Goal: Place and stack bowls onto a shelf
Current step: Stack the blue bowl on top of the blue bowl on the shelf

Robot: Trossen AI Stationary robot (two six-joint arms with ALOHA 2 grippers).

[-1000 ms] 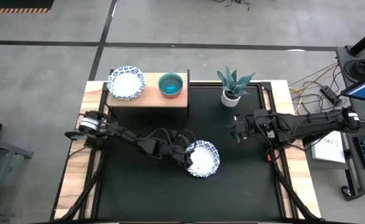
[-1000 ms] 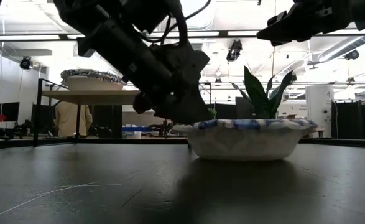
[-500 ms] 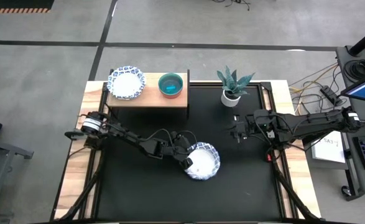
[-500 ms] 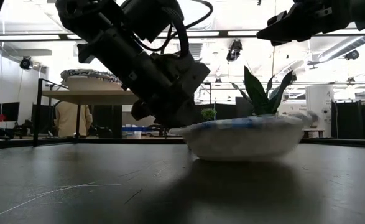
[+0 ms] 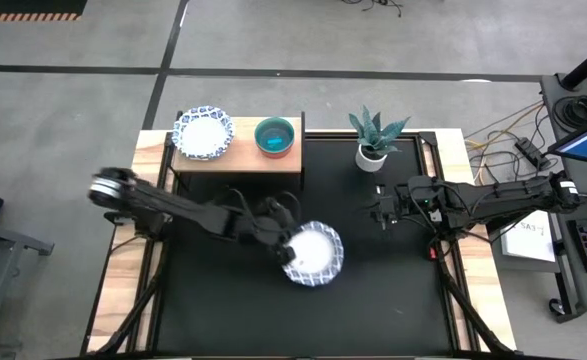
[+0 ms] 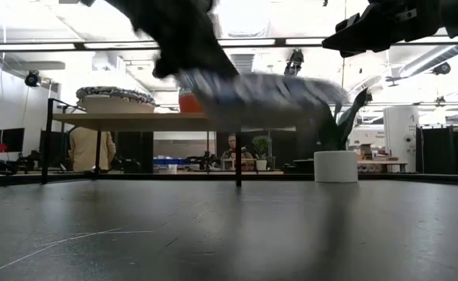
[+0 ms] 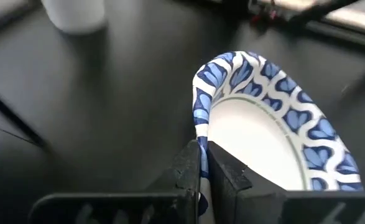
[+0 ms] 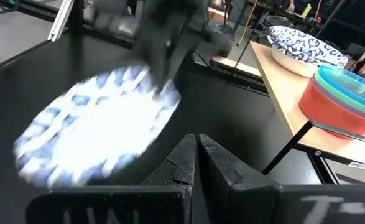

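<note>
Since the earlier frame, the wide white bowl with the blue-patterned wavy rim (image 5: pixel 311 255) has been lifted off the black mat (image 5: pixel 223 300); in the low view it is now seen clear of the surface, tilted, level with the shelf top, where before it rested flat.

Item, bowl: white inside, thin green ring below a rim of blue heart-like shapes (image 7: pixel 263 118). It is held above the middle of the mat, in front of the shelf.

Item, left hand (image 7: pixel 202 169): fingers pressed together, pinching the bowl's rim between them, as shown in the left wrist view. No other thing is touched.

Item, right hand (image 5: pixel 381 210): fingers pressed together, nothing held, kept above the mat's right part, just in front of the small white pot with a green spiky plant (image 5: pixel 372 140).

Item, shelf: rectangular light-wood board with thin black metal legs (image 5: pixel 238 158), at the far left of the surface. On it are seen a second blue-rimmed white bowl (image 5: pixel 203 132) and, beside it, a nest of smaller plain bowls, teal on top (image 5: pixel 274 136), red lowest in the right wrist view.
</note>
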